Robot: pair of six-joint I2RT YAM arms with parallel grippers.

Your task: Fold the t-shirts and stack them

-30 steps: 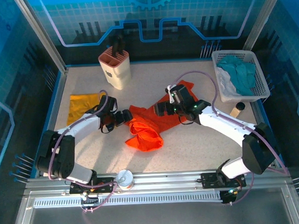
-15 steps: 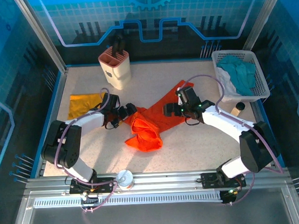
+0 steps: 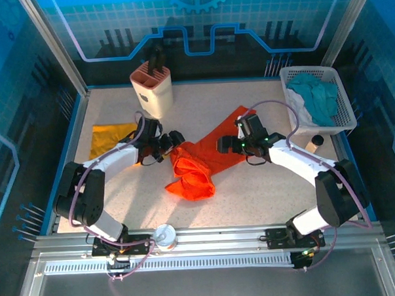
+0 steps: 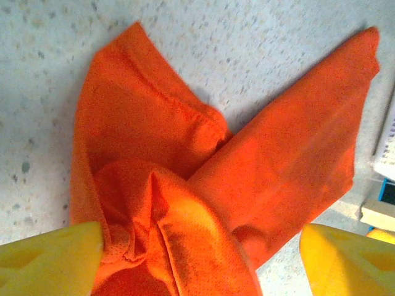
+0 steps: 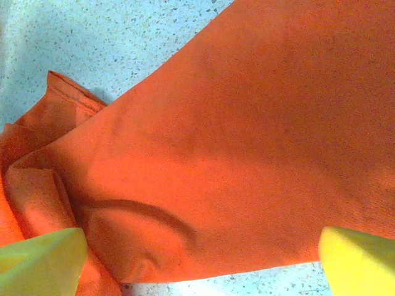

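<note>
Left gripper (image 3: 174, 138) first: fingers (image 4: 52, 259) spread wide, nothing between them, hanging right at the left edge of the orange-red t-shirt (image 3: 204, 157). From its wrist camera the cloth lies directly ahead and below, bunched into ridges between the jaws. Over to the right gripper (image 3: 221, 145), and it's open too, with yellow pads (image 5: 361, 259) well apart over the smooth broad strip of the same shirt.

Here's the relation that counts. The shirt's long axis runs diagonally, from a crumpled lump (image 3: 189, 184) on the near-left up to a tip (image 3: 246, 112) on the far-right. Each arm sits over its own side of that line, so neither is clearly nearer (whether the pads actually touch the fabric, I can't tell). My read: spreading it flat comes first.

Round about, the mustard-yellow t-shirt (image 3: 112, 137) lies flat just beyond the left arm, well apart from the orange one. A knife block (image 3: 152, 88) stands behind, a basket (image 3: 310, 69) of teal and white cloths sits far right, and nothing blocks the shirt.
</note>
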